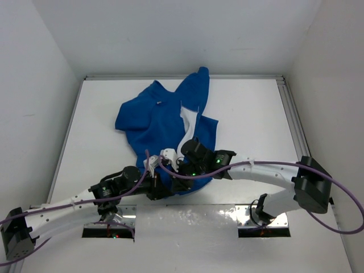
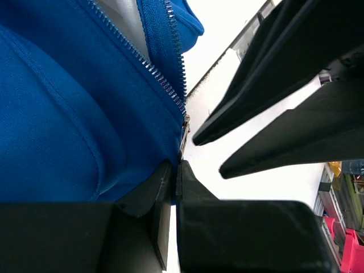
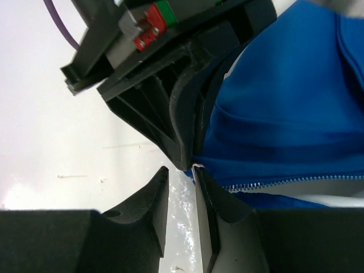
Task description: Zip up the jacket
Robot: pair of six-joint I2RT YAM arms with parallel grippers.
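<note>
Blue fleece jacket (image 1: 153,122) rumpled at mid-table, one sleeve thrown toward the far edge, near hem reaching the two grippers. Front partly open, with a pale strip of lining showing between the two halves. Small white label (image 1: 160,102) on the fabric left of the opening.

Silvery zipper (image 2: 149,63) in two rows of teeth, converging toward the hem corner in the left wrist view. Small metal piece at the lower end, too small to tell whether slider or stop. Lower end of the zipper right at the fingertips of both grippers.

Left gripper (image 2: 175,170) clenched on the jacket's hem corner, jaws pressed together, blue fabric pinched at the tips. Right gripper (image 3: 181,177) released, jaws slightly apart, bare table visible in the gap. Its tips just beside the zipper's end and nearly tip to tip with the left gripper's.

White table (image 1: 256,114) beneath, white walls (image 1: 170,34) on three sides. Purple cables (image 1: 284,165) running along both arms.
</note>
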